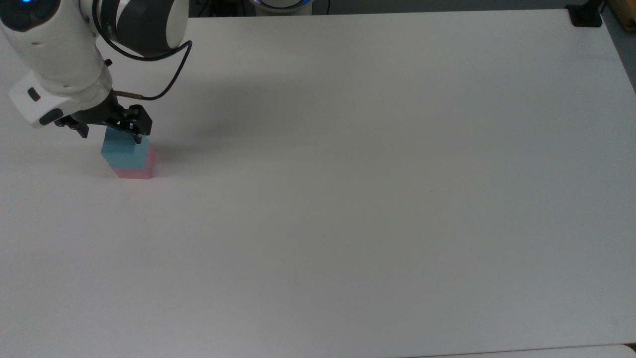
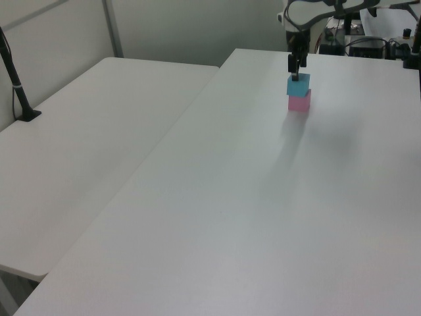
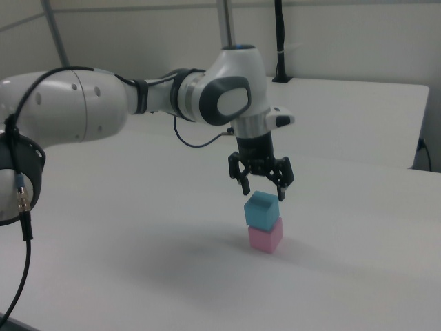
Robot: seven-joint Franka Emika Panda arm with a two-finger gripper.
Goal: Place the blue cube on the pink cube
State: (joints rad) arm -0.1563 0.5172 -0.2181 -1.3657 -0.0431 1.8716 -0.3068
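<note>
Two cubes are sitting stacked at the far left of the top view: one blue cube resting on one pink cube, slightly askew, on the white bench. The gripper is hovering just above them.

From the left view, the blue cube is lying flat on the pink cube, the gripper just over it.

From the right view, the fingers are spread open and gripping nothing, clear of the blue cube. Placement looks done; I'd guess the next move calls for lifting straight up without nudging the stack.
</note>
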